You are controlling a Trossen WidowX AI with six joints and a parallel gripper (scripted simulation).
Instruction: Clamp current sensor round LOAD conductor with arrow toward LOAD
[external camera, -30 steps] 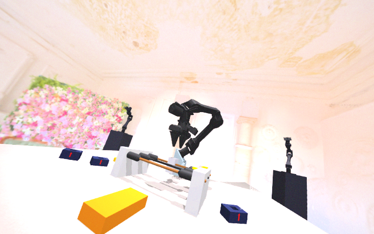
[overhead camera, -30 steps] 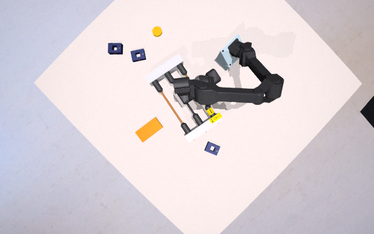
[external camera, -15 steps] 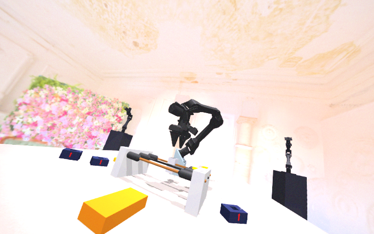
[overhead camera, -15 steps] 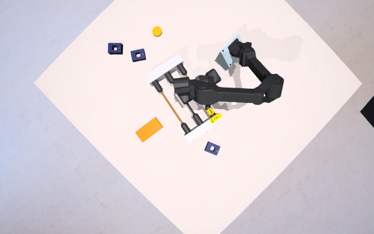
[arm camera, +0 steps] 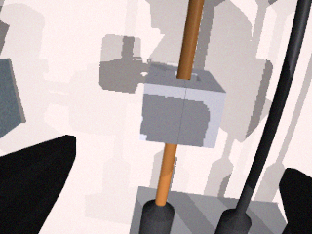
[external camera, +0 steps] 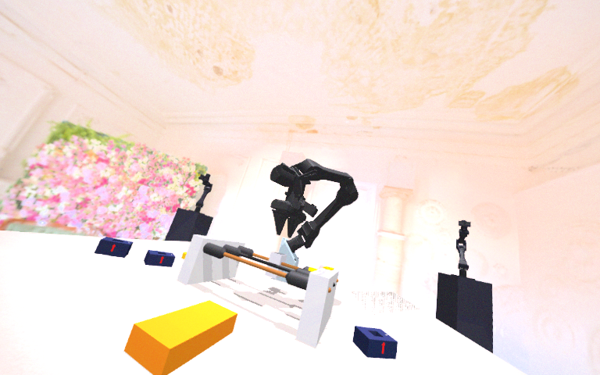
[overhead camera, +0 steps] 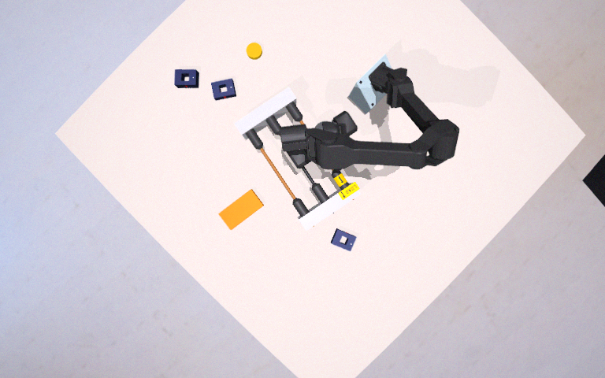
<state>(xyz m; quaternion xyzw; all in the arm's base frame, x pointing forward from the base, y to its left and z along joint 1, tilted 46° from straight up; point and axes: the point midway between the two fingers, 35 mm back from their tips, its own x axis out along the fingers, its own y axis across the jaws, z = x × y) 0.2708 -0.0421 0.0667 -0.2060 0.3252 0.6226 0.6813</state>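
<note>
The current sensor point(external camera: 276, 258) point(arm camera: 166, 117) is a light grey block around the copper conductor point(arm camera: 191, 34) on the side nearest the arm's base. A thin seam line runs down its face, with no gap visible along it. The arrow on it is not visible. The yellow LOAD marker point(overhead camera: 349, 190) point(external camera: 328, 268) is at one end of this conductor. My gripper point(external camera: 285, 233) point(arm camera: 182, 163) is open and empty above the sensor, its fingers wide to either side. In the top view the arm hides the sensor and fingertips.
A black conductor point(arm camera: 280, 104) and another copper one point(overhead camera: 277, 173) run alongside between white end blocks point(overhead camera: 265, 111) point(external camera: 317, 306). A pale blue bracket point(overhead camera: 366, 93) stands near the arm's base. Several navy blocks, an orange block point(overhead camera: 241, 209) point(external camera: 182, 325) and a yellow disc point(overhead camera: 254, 50) lie around.
</note>
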